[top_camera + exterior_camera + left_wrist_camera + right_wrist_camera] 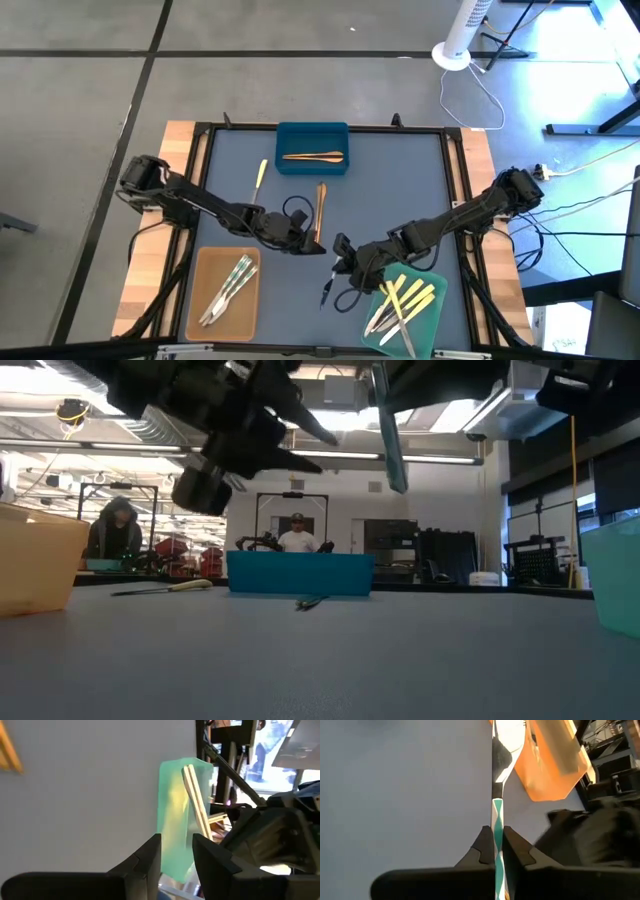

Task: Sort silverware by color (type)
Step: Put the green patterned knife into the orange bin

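Observation:
My right gripper is shut on a knife with a silvery blade and a teal-and-white handle, near the table's middle. It sits between the tan tray of silvery utensils and the green tray of pale yellow and silvery ones. My left gripper is open and holds nothing; in the high view it hovers beside a wood-brown utensil lying flat on the table. A pale yellow utensil lies flat farther left. The blue tray holds wood-brown utensils. My right gripper pinches the knife's teal-and-white handle between its two fingers. The knife lies along the fingers, and its blade reaches out ahead of them toward the tan tray. In the low view the knife hangs steeply, lifted clear of the table.
The blue tray sits at the table's far edge, the tan tray at near left and the green tray at near right. The two grippers are close together at mid-table. People stand in the room beyond the far edge. Cables lie off the table's right side.

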Robot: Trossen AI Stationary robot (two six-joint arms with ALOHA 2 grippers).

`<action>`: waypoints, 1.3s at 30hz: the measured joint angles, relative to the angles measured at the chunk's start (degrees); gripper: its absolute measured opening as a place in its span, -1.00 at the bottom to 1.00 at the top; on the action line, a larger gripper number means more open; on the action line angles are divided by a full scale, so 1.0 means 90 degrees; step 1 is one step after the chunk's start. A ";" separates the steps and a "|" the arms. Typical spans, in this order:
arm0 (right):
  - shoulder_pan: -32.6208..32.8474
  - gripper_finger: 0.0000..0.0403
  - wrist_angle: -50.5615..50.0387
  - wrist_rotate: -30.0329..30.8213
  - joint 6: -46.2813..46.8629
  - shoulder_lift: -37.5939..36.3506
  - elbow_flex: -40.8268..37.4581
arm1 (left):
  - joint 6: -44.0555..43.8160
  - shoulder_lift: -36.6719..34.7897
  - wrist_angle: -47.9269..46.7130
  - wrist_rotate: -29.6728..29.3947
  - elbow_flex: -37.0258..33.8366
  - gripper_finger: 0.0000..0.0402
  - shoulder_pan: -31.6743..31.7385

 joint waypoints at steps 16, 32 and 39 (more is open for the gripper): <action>0.0002 -1.00 0.0336 -0.0522 -0.0004 0.0000 0.0000 | -0.0862 0.1008 0.1835 0.0024 0.0005 -0.47 0.0016; 0.0010 -1.00 0.0374 -0.0683 -0.0165 0.0070 -0.0002 | -0.0961 0.1100 0.1834 0.0313 0.0345 -0.47 0.0004; 0.0058 -1.00 0.0381 -0.0733 -0.0160 0.0070 -0.0001 | -0.1140 0.1100 0.1690 0.0648 0.0345 -0.47 0.0004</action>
